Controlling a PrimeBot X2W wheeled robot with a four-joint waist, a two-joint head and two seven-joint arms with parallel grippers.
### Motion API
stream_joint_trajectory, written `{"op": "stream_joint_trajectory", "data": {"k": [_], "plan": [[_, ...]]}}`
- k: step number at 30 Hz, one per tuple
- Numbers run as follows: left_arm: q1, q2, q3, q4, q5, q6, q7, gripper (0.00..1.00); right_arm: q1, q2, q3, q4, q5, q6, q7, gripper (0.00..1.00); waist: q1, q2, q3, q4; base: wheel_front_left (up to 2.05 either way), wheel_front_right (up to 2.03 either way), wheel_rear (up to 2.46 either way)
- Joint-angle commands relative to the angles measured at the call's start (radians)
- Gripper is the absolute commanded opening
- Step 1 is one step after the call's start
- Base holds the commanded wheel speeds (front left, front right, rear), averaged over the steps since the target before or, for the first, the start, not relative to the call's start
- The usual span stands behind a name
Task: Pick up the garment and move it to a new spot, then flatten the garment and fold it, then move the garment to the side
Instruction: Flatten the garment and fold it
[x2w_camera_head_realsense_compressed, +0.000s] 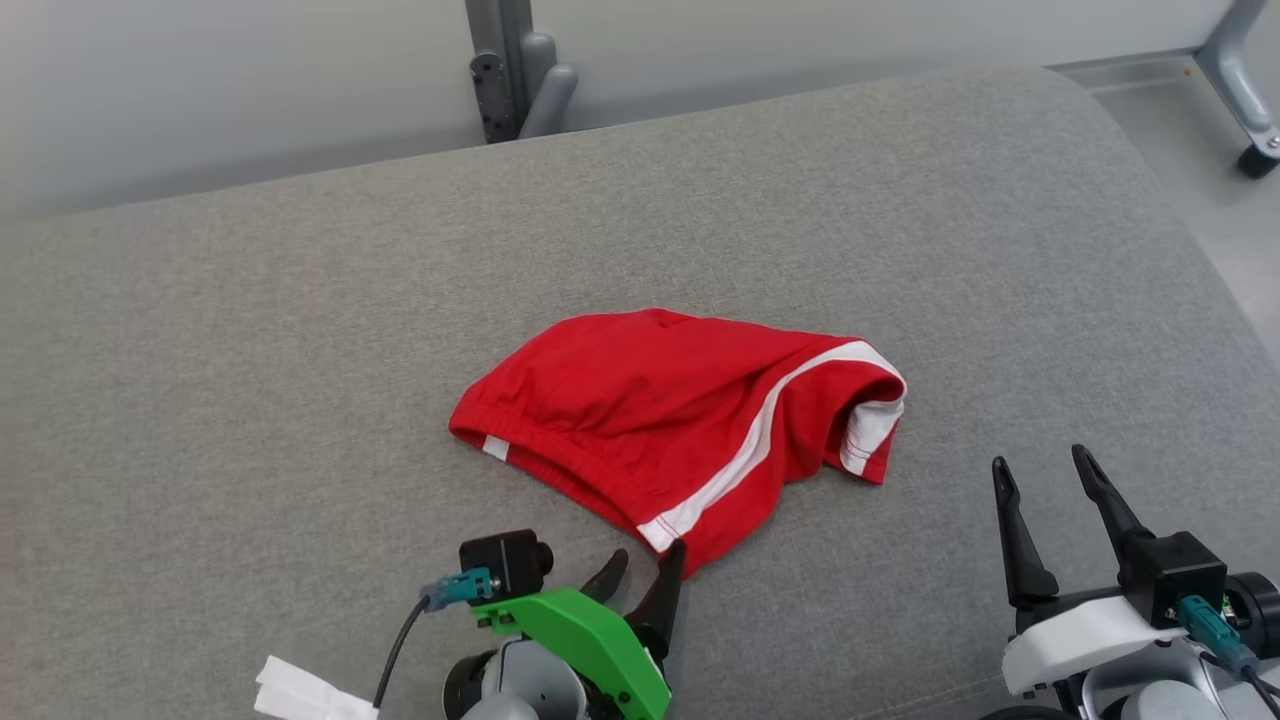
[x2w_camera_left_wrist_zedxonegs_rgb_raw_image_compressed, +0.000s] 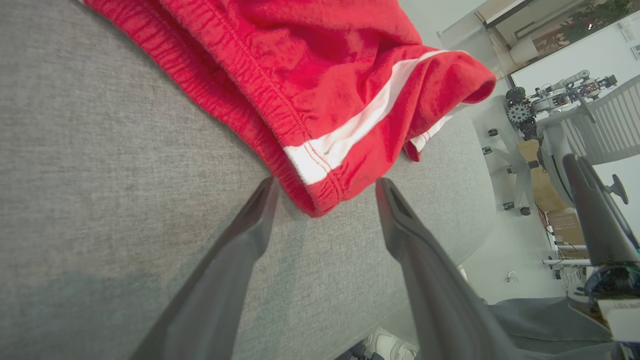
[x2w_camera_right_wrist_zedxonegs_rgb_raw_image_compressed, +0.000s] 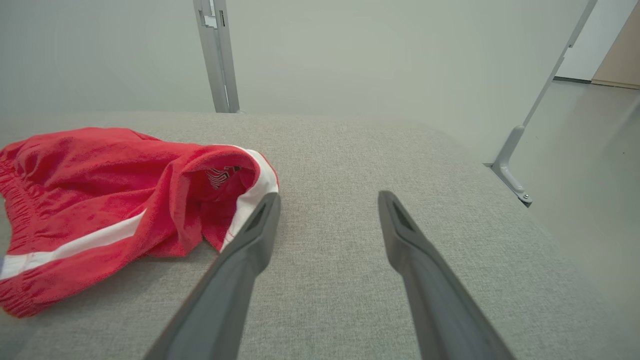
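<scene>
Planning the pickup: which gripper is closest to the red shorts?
The left gripper, open around a corner of the red white-striped shorts; the right gripper stands apart.

Garment (x2w_camera_head_realsense_compressed: 660, 420): we see bright red, with a white stripe (x2w_camera_head_realsense_compressed: 745, 455) down the side and a small white tab (x2w_camera_head_realsense_compressed: 495, 447) on the waistband.
Label (x2w_camera_right_wrist_zedxonegs_rgb_raw_image_compressed: 220, 176): inside the leg opening, we make out a black-and-white print.
Surface (x2w_camera_head_realsense_compressed: 250, 350): we read it as a mottled mid-grey weave.
Left gripper (x2w_camera_head_realsense_compressed: 649, 552): black jaws; we note a vivid green bracket (x2w_camera_head_realsense_compressed: 590, 630) and a teal plug (x2w_camera_head_realsense_compressed: 462, 586).
Right gripper (x2w_camera_head_realsense_compressed: 1041, 460): black jaws, white shell (x2w_camera_head_realsense_compressed: 1080, 635), teal connector (x2w_camera_head_realsense_compressed: 1205, 622).
Post (x2w_camera_head_realsense_compressed: 500, 60), top of the frame: we see plain grey.
</scene>
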Motion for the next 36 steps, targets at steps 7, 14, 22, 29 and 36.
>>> {"op": "stream_joint_trajectory", "data": {"k": [7, 14, 22, 29, 36], "plan": [[-0.116, 0.005, -0.051, 0.126, -0.103, 0.047, -0.046, 1.00, -0.013, 0.007, -0.010, -0.002, 0.004, -0.001, -0.002, 1.00, 0.0000, -0.0001, 0.046, -0.056, 0.00, 0.00, 0.00], [-0.160, 0.005, -0.097, 0.191, -0.154, 0.030, -0.087, 1.00, -0.018, 0.012, -0.008, 0.002, 0.004, -0.001, -0.002, 1.00, 0.0000, -0.0001, 0.044, -0.061, 0.00, 0.00, 0.00], [-0.186, 0.005, -0.137, 0.214, -0.195, 0.010, -0.132, 0.00, -0.018, 0.002, -0.009, 0.006, 0.005, -0.001, -0.002, 1.00, 0.0000, -0.0001, 0.038, -0.051, 0.00, 0.00, 0.00], [-0.218, 0.023, -0.157, 0.241, -0.177, -0.016, -0.187, 0.00, -0.010, -0.002, -0.007, 0.008, 0.005, -0.001, -0.002, 1.00, 0.0000, -0.0001, 0.025, -0.044, 0.00, 0.00, 0.00], [-0.185, 0.234, -0.125, 0.087, -0.130, -0.008, -0.192, 0.00, 0.026, -0.006, -0.019, 0.003, 0.004, -0.001, -0.002, 1.00, 0.0000, -0.0001, 0.019, -0.012, 0.00, 0.00, 0.00]]}}
